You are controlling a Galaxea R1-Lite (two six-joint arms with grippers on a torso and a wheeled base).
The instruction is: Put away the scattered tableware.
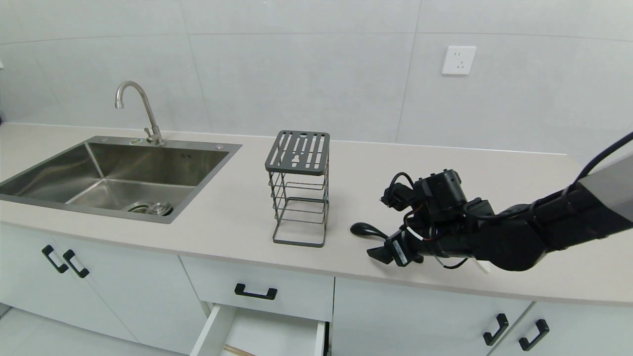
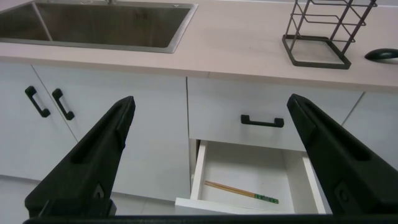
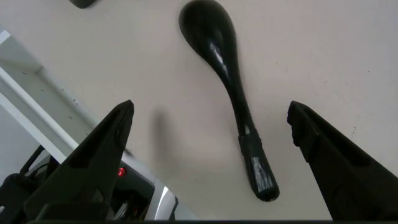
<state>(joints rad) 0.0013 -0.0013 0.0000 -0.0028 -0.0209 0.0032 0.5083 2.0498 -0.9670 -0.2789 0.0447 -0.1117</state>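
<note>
A black spoon point(image 1: 363, 229) point(image 3: 227, 68) lies flat on the beige countertop point(image 1: 222, 217), to the right of a dark wire rack point(image 1: 299, 193) point(image 2: 320, 31). My right gripper point(image 1: 384, 243) point(image 3: 209, 111) hovers just over the spoon's handle, open, one finger on each side of it and not touching. My left gripper point(image 2: 210, 102) is held open in front of the cabinets, facing an open white drawer point(image 2: 249, 180) point(image 1: 262, 336). A pair of chopsticks point(image 2: 241, 191) lies in that drawer. In the left wrist view the spoon point(image 2: 380, 55) shows on the counter beside the rack.
A steel sink point(image 1: 29, 198) with a faucet point(image 1: 143, 109) takes up the counter's left end. A closed drawer with a black handle point(image 2: 261, 121) sits above the open one. Cabinet doors with black handles point(image 1: 64, 259) flank the drawers.
</note>
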